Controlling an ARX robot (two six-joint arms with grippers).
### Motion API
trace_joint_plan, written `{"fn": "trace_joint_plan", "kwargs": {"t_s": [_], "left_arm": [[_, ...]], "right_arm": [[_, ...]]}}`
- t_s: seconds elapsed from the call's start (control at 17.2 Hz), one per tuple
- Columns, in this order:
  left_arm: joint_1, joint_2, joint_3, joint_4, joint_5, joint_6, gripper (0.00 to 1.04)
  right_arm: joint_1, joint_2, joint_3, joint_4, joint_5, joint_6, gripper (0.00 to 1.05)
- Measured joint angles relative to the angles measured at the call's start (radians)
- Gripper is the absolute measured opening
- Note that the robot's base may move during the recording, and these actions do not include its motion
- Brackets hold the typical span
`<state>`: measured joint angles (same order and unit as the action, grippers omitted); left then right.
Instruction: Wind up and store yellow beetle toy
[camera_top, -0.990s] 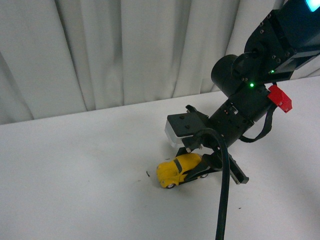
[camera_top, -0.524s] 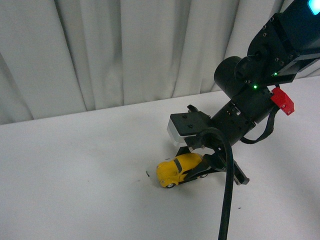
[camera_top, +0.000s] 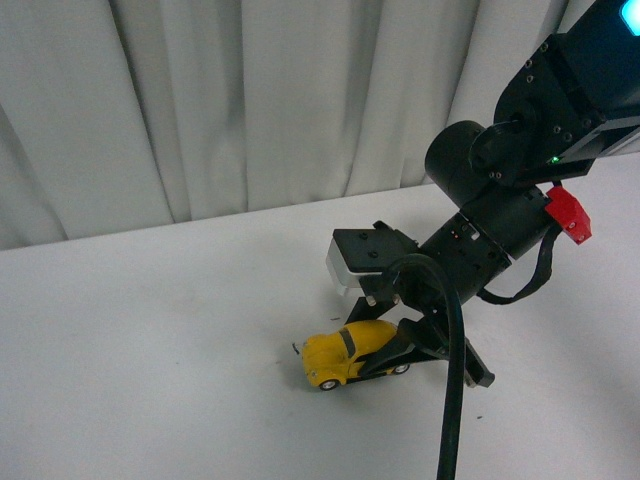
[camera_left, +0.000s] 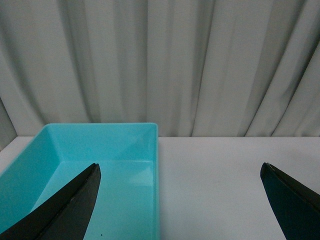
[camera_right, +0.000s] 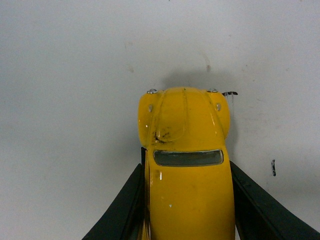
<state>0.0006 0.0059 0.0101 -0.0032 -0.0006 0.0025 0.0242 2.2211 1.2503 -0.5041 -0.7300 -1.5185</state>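
Observation:
The yellow beetle toy (camera_top: 345, 355) is a small glossy car with a dark window, resting on its wheels on the white table (camera_top: 150, 330). My right gripper (camera_top: 392, 352) is shut on its rear half, one black finger on each flank. In the right wrist view the yellow beetle toy (camera_right: 186, 165) fills the middle, nose pointing away, pinched between the two fingers (camera_right: 125, 205). My left gripper (camera_left: 180, 172) is open over bare table, with nothing between its tips. It does not show in the front view.
An empty turquoise bin (camera_left: 75, 170) sits on the table ahead of the left gripper, partly behind one of its fingers. A grey curtain (camera_top: 250, 100) closes off the far edge of the table. Small dark marks (camera_right: 273, 167) dot the tabletop beside the toy.
The right gripper has slid the toy a little leftward and nearer the camera along the table, still holding it.

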Motion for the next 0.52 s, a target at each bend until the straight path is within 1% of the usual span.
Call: {"fn": "trace_joint_plan", "kwargs": {"t_s": [0.41,0.47,0.52], "left_arm": [[0.0,0.0,0.0,0.0,0.0,0.0,0.98],[0.0,0.0,0.0,0.0,0.0,0.0,0.98],[0.0,0.0,0.0,0.0,0.0,0.0,0.98]], "right_arm": [[-0.073,0.0,-0.046,0.014,-0.004,-0.002,0.41],[-0.094,-0.005,-0.06,0.007,-0.008,-0.006,0.41],[-0.151,-0.014,-0.087,-0.006,-0.01,-0.045,0.41]]}}
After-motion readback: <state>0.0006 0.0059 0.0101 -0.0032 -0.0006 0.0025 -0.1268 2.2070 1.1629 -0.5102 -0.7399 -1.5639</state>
